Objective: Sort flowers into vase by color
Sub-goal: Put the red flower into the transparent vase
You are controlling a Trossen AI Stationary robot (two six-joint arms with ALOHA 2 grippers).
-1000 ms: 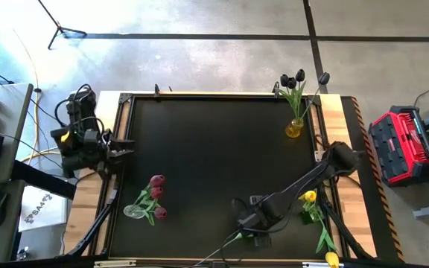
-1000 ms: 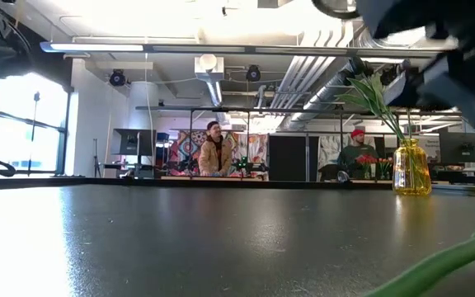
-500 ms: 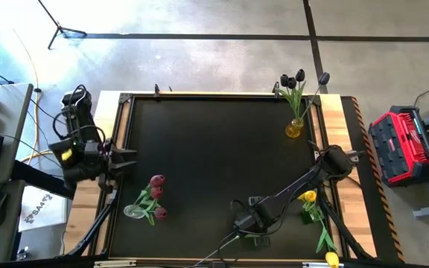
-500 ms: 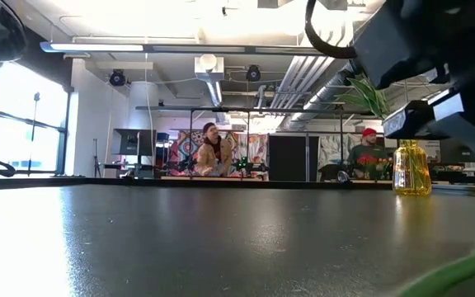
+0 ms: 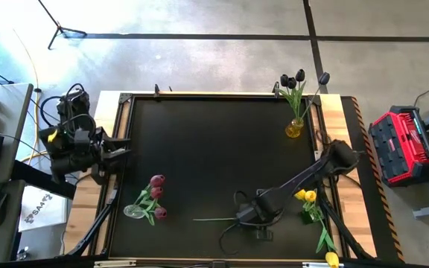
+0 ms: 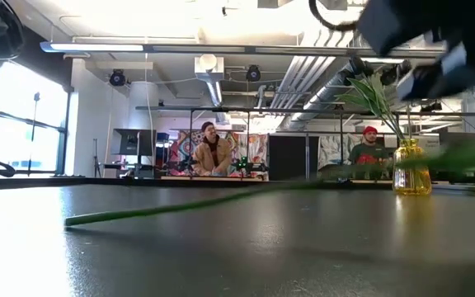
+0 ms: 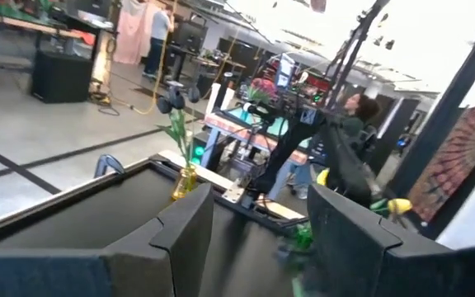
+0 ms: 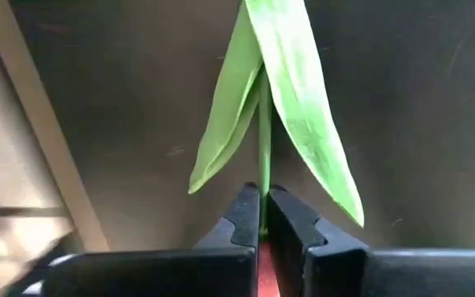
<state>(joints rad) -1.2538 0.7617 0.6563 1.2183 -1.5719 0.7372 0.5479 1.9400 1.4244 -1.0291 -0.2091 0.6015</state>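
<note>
Three groups of flowers show on the dark desk (image 5: 214, 149), so in my judgement the sorting is well advanced but not finished. The near-black tulips (image 5: 296, 78) stand together in a small yellow glass vase (image 5: 294, 128) at the far right corner of the desk; this colour looks complete. The pink-magenta tulips (image 5: 156, 195) sit in a clear vase (image 5: 133, 211) that appears to lie on its side near the left edge, three heads close together. The yellow tulips (image 5: 309, 196) are the group not yet settled: two heads lie near the right edge, one more yellow head (image 5: 332, 259) lies at the front right corner, and I cannot see any vase for them there.

The right end effector (image 5: 253, 214) is low over the front middle of the desk, with its fingers (image 8: 246, 216) pressed together on a thin green stem (image 5: 216, 219). In the right wrist view the stem runs up between two long pointed leaves (image 8: 299, 91); its head is partly visible between the fingers, and its colour is pink-red. In the low view the stem appears as a slim green line, tilted slightly, with its free end close to the desk.

The left end effector (image 5: 119, 149) waits at the left edge of the desk, fingers apart, holding nothing.
</note>
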